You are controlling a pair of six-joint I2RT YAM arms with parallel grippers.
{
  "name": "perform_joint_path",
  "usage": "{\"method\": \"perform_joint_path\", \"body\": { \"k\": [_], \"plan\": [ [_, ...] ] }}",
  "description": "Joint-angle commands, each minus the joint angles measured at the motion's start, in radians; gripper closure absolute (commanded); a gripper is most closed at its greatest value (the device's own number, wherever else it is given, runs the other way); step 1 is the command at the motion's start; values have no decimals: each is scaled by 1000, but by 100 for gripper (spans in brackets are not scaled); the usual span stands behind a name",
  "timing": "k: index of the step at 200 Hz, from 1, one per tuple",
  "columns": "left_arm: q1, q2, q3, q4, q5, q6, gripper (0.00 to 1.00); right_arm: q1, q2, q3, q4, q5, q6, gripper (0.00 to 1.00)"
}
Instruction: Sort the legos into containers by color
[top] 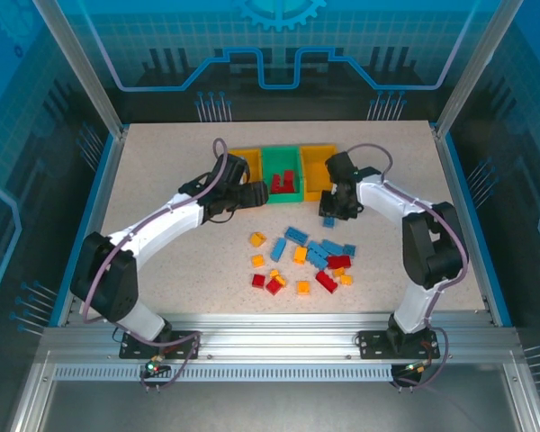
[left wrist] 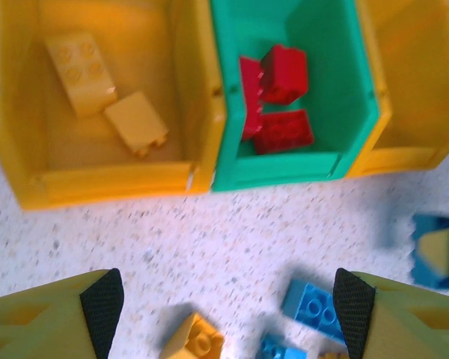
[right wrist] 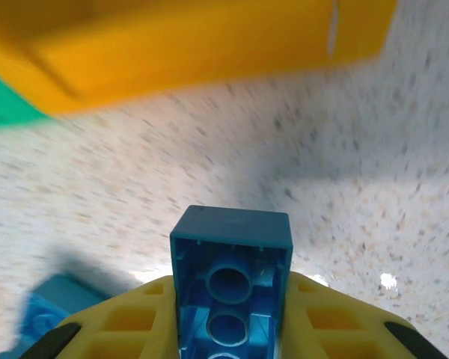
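Step in hand: right arm's carry of a blue piece to a bin. The right claw (top: 332,210) was clamped on a blue brick (right wrist: 232,288), held by its sides between the fingers, hollow underside facing the wrist camera. It was lifted off the bench (top: 162,166), judging by the shadow under it.

The held brick sat just in front of the right yellow bin (top: 317,171), near that bin's front wall and not yet over the rim. The green bin (left wrist: 337,112) next to it held red bricks (left wrist: 280,97). The left yellow bin (left wrist: 30,179) held two yellow bricks (left wrist: 105,93). So blue probably belonged in the right yellow bin, whose visible inside looked bare.

Next move, as I judge it: raise the brick above the front wall, push forward over the opening, then open the fingers. The wall was close, so the brick could clip it if it went forward low.

The left claw (left wrist: 228,314) was wide open and gripped nothing. It hung over the bench just in front of the bins, with an orange-yellow brick (left wrist: 194,340) between its fingers and below them, not touching either.

The loose pile (top: 306,261) of red, blue and orange-yellow legos lay mid-bench, apart from both claws, so the sorting was far from done.
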Motion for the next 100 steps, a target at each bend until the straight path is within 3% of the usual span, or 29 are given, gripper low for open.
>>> {"method": "perform_joint_path", "body": {
  "k": [1,35,100],
  "plan": [
    [-17,-38,-68,-16,-19,-38,22,-8,-44,124,-36,24,-57,70],
    [-83,-33,-131,-19,-35,-43,22,-18,93,322,-81,84,-136,69],
    [-127,22,-160,2,4,-34,21,-54,361,609,-139,103,-178,70]
  ]
}}
